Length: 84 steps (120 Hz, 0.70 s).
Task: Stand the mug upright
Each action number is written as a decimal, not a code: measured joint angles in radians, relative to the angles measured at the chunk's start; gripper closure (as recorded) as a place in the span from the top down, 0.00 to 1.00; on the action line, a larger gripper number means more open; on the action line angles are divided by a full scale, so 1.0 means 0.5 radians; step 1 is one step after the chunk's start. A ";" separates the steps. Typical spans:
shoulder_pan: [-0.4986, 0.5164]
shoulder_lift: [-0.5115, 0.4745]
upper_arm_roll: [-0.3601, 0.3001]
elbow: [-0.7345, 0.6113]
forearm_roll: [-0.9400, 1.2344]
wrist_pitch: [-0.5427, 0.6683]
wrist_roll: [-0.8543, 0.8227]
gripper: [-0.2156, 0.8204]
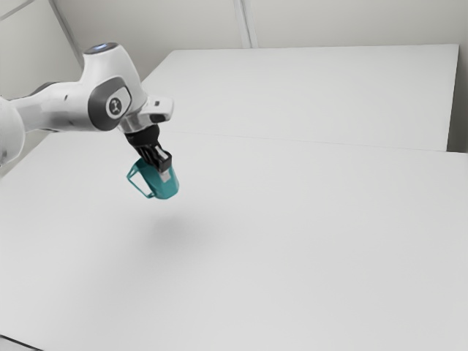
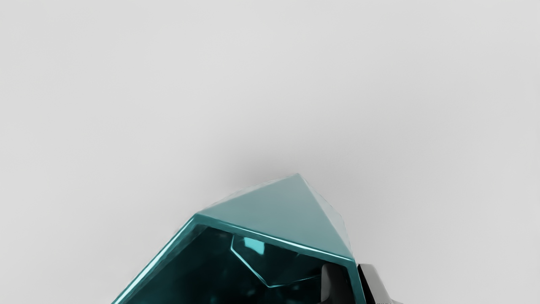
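Observation:
The teal mug (image 1: 162,189) is held above the table, tilted, with its handle on the exterior view's left side and a soft shadow below it. My gripper (image 1: 166,172) comes down from the upper left onto the mug's rim. Seen from the wrist, the teal mug (image 2: 274,215) shows its open mouth and dark inside. The gripper (image 2: 355,282) pinches the mug's wall there, one finger inside the mouth and the other against the outside. The handle is not visible in the wrist view.
The white table (image 1: 307,241) spreads out under the arm. Pale walls (image 1: 351,22) stand beyond its far edge, and the table's thin dark edge shows at the exterior view's lower left corner.

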 joint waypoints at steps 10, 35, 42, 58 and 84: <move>-0.104 -0.055 -0.010 -0.132 0.021 0.060 -0.105 0.03; 0.105 -0.045 -0.038 -0.257 0.103 0.179 -0.331 0.03; 0.206 -0.034 -0.057 -0.293 0.117 0.214 -0.386 0.03; 0.335 -0.025 -0.081 -0.361 0.132 0.292 -0.498 0.03; 0.291 0.004 -0.084 -0.411 0.140 0.383 -0.641 0.04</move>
